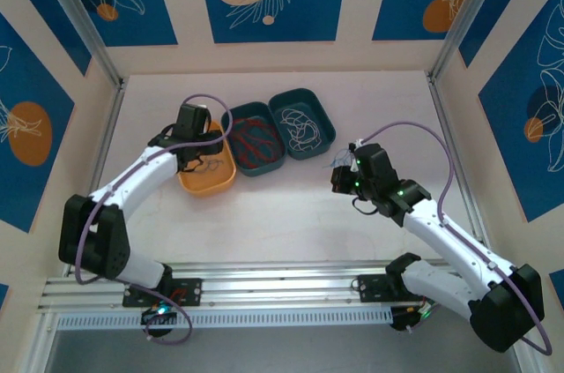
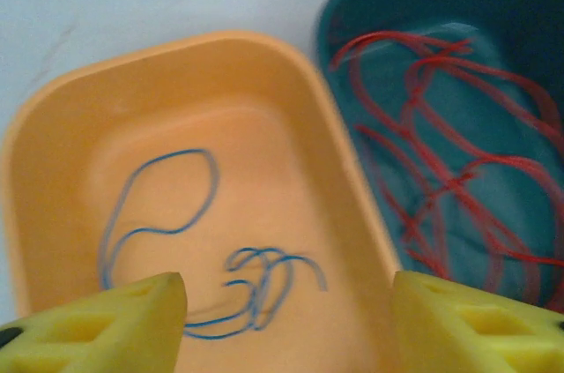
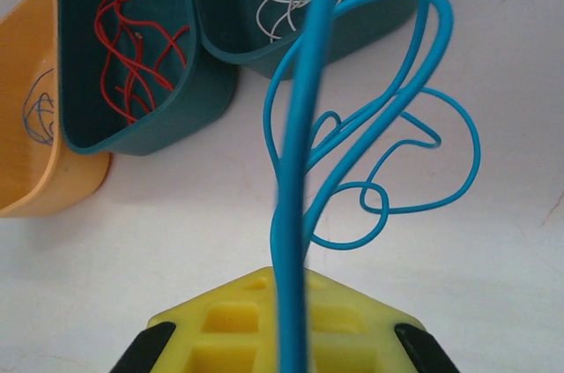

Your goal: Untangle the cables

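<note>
My left gripper (image 1: 196, 145) hangs open over the orange tray (image 1: 211, 181), its yellow fingers (image 2: 106, 324) spread wide above a thin blue cable (image 2: 262, 285) lying looped on the tray floor. Red cables (image 2: 458, 183) lie piled in the teal tray (image 1: 256, 139) beside it. White cables (image 1: 301, 122) fill the second teal tray (image 1: 324, 113). My right gripper (image 3: 291, 280) is shut on a thicker blue cable (image 3: 379, 152). This cable rises straight out of the closed fingers and trails in knotted loops down to the white table. In the top view the right gripper (image 1: 344, 170) sits right of the trays.
The three trays stand side by side at the back middle of the white table (image 1: 291, 205). Aluminium frame posts (image 1: 106, 64) and patterned walls close in both sides. Purple arm cables (image 1: 441, 139) arc over each arm.
</note>
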Robot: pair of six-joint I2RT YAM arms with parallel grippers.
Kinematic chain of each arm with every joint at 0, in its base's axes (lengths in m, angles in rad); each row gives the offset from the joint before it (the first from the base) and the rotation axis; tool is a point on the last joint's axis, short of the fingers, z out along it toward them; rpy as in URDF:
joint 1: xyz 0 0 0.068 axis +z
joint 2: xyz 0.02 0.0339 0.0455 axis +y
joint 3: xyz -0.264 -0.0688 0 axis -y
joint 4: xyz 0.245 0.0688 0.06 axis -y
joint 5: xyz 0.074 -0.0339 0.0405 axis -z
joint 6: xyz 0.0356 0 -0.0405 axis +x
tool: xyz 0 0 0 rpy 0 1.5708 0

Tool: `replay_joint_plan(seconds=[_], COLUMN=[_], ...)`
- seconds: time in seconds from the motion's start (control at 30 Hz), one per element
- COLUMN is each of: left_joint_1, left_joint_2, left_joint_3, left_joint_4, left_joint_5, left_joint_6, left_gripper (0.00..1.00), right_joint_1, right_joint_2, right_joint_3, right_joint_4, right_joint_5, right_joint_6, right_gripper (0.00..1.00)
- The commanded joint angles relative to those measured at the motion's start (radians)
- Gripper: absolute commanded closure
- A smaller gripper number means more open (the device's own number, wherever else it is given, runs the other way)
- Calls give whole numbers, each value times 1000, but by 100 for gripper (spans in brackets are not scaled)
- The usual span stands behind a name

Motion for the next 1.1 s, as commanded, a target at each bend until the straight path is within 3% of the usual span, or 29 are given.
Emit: replay_joint_plan(seconds=[0.0, 0.13, 0.2, 0.3, 0.53, 0.77, 0.97, 1.07], left_joint_1=[3, -21, -44, -81, -156, -249, -296, -314], left_joint_2=[-91, -169, -205, -254, -303, -288, -252, -224], left_joint_3=[-53, -148, -188, -241, -346, -324, -219, -165], left_joint_4=[68, 191, 241, 339, 580, 723, 678, 628], left_joint_5=[223, 372, 391, 430, 515, 669, 710, 730], left_joint_6=[-59, -138, -161, -156, -108, -69, -21, 22], left_gripper=[35, 36, 35, 33, 27, 23, 21, 25], right_joint_1=[-30, -83, -114, -135, -137, -106, -43, -21], right_joint_2=[0, -17, -27, -33, -41, -51, -42, -26], right_joint_3=[37, 35, 27, 43, 85, 82, 89, 103], right_joint_4=[-1, 37, 87, 105, 157, 211, 203, 185], right_joint_5=[-106, -279, -418, -526, -653, -745, -765, -756], right_joint_6=[17, 16, 8, 4, 39, 6, -59, -78], right_gripper=[100, 100, 100, 100, 100, 100, 100, 100])
